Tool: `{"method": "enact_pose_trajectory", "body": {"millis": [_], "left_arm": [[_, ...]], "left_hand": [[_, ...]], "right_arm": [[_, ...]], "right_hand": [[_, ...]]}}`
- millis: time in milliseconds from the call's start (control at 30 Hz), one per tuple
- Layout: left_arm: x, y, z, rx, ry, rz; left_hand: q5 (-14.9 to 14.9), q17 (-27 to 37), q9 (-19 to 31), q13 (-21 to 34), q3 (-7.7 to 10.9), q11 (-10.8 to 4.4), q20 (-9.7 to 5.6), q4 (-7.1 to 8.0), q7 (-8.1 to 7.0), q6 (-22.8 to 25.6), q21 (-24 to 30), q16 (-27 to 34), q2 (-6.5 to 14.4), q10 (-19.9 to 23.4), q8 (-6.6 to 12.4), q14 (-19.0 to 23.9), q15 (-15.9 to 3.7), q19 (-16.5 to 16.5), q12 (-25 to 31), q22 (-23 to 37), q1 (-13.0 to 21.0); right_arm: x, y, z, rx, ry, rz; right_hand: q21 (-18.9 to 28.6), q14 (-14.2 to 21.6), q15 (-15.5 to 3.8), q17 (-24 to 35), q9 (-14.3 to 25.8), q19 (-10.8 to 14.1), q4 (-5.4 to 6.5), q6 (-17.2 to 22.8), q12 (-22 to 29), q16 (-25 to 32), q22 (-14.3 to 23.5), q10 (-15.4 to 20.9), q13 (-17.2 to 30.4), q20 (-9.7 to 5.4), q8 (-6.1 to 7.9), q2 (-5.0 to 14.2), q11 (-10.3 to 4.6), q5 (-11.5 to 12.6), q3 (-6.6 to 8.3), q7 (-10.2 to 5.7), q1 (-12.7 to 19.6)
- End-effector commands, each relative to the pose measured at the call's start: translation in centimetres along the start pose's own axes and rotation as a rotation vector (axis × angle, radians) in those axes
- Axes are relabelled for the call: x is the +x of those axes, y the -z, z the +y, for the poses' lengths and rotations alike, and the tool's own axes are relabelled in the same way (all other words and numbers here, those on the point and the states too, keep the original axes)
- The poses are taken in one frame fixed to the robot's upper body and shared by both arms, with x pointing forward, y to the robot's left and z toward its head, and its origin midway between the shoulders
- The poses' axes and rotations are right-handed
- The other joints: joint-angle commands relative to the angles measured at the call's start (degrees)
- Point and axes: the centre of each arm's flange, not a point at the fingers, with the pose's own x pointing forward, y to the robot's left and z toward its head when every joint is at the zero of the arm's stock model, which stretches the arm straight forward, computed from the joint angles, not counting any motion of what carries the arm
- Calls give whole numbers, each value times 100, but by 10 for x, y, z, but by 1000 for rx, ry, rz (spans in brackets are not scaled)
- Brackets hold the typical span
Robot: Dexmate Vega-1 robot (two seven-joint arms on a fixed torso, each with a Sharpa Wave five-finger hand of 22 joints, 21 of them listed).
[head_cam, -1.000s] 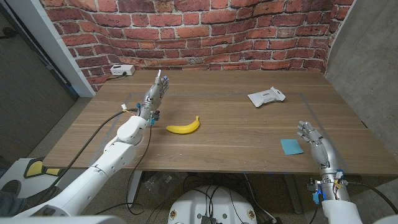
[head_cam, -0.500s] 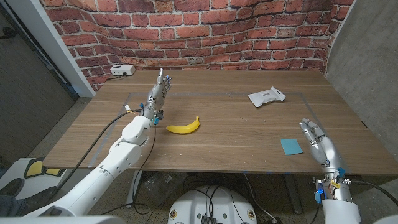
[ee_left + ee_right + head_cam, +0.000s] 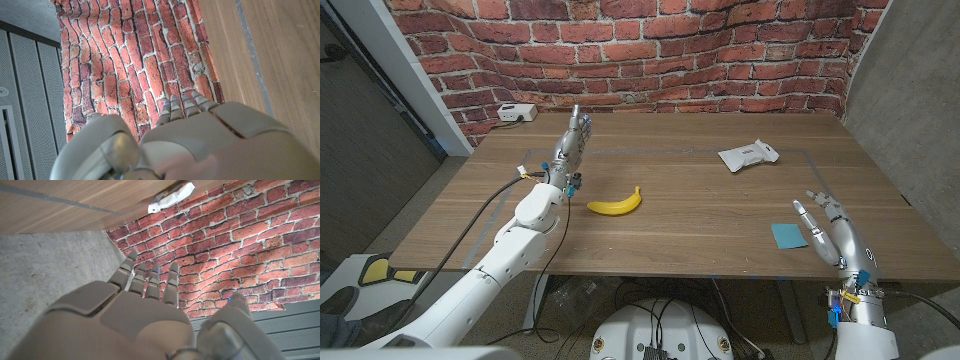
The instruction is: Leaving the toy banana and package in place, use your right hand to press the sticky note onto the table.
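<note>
A small blue sticky note lies on the wooden table near its front right edge. My right hand hovers just right of the note, fingers spread and holding nothing; it also fills the lower part of the right wrist view. The yellow toy banana lies left of the table's middle. The white package sits at the back right, also seen in the right wrist view. My left hand is raised over the back left of the table, fingers straight and apart, empty, shown too in the left wrist view.
A white box with a cable sits at the table's back left corner. A brick wall runs behind the table. Grey tape lines mark a rectangle on the tabletop.
My right hand has turned in place, its thumb now reaching toward the sticky note. The left hand rose a little toward the back of the table.
</note>
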Motion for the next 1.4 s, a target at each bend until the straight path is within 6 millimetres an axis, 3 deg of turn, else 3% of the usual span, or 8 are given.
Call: {"method": "enact_pose_trajectory", "body": {"millis": [33, 167, 233, 567, 667, 767, 867, 1400], "left_arm": [[2, -7, 2, 4, -9, -15], [2, -6, 1, 1, -10, -16], [1, -6, 0, -5, -4, -19], [3, -14, -5, 16, 22, -34], [6, -16, -7, 23, 29, -34], [8, -17, -8, 29, 32, -32], [10, -20, -8, 32, 31, -37], [11, -23, -7, 41, 33, -36]], "left_hand": [[-4, 21, 14, 24, -49, -8, 25, -10, 18, 62, -29, -11, -16, 78, 21, 52, 0, 23, -19, 15, 61], [-7, 21, 14, 24, -52, -3, 48, -9, 20, 92, -34, -11, -12, 93, 25, 60, -8, 15, -19, 16, 62], [-9, 22, 15, 24, -53, -5, 54, -9, 11, 109, -37, -13, -9, 90, 28, 61, -11, 11, -23, 16, 63], [-15, 22, 15, 24, -60, 7, 56, -6, 24, 135, -40, -17, -1, 121, 22, 73, -3, 15, -23, 17, 65], [-17, 22, 15, 25, -62, 1, 52, -5, 23, 145, -41, -19, 1, 129, 21, 75, -5, 17, -24, 18, 66], [-19, 22, 15, 25, -64, 5, 53, -4, 18, 169, -42, -22, 2, 139, 26, 72, -8, 16, -23, 18, 66], [-22, 21, 16, 24, -67, 19, 42, -4, 29, 214, -43, -26, 5, 158, 37, 72, -4, 18, -22, 18, 67], [-32, 21, 16, 24, -80, 5, 18, 0, 25, 290, -47, -34, 14, 223, 38, 80, -14, 27, -19, 19, 69]], "right_arm": [[-6, -7, -3, -132, 19, 21], [-5, -9, -2, -165, 4, 27], [-4, -9, -1, -170, -14, 31], [3, -10, 5, -241, -83, 33], [5, -8, 10, -271, -122, 61], [8, -7, 10, -310, -155, 76], [10, -7, 11, -340, -176, 78], [14, 0, 14, -398, -234, 90]], "right_hand": [[-71, -376, 117, 20, 4, -396, 5, 145, -16, -23, 18, -215, 33, 176, -9, -19, 2, 30, -55, -190, -51], [-113, -902, 131, 24, -4, -1482, 45, 196, -30, -13, 29, -588, 31, 168, -75, 20, 27, 27, -108, -278, -133], [-93, -1040, 141, 25, -4, -1662, 57, 174, -58, -17, 35, -750, 30, 176, -97, 36, 34, 22, -118, -299, -155], [-65, -1348, 142, 28, -3, -1980, 79, -61, -69, -18, 46, -1041, 29, 173, -182, 76, 101, 9, -136, -258, -193], [-105, -1739, 73, 40, 2, -2928, 103, -181, -52, 5, 70, -1377, 29, 131, -181, 147, 114, -25, -150, -209, -234], [-93, -1872, 54, 47, 3, -3271, 125, -277, -53, 11, 85, -1520, 29, 2, -196, 170, 121, -48, -164, -207, -275], [-56, -1970, 51, 56, 5, -3389, 153, -422, -72, 15, 93, -1673, 29, -114, -229, 180, 141, -68, -183, -169, -328], [72, -2002, 53, 57, 7, -3279, 177, -676, -37, 57, 100, -1771, 31, -161, -245, 229, 193, -88, -186, -122, -356]]}}
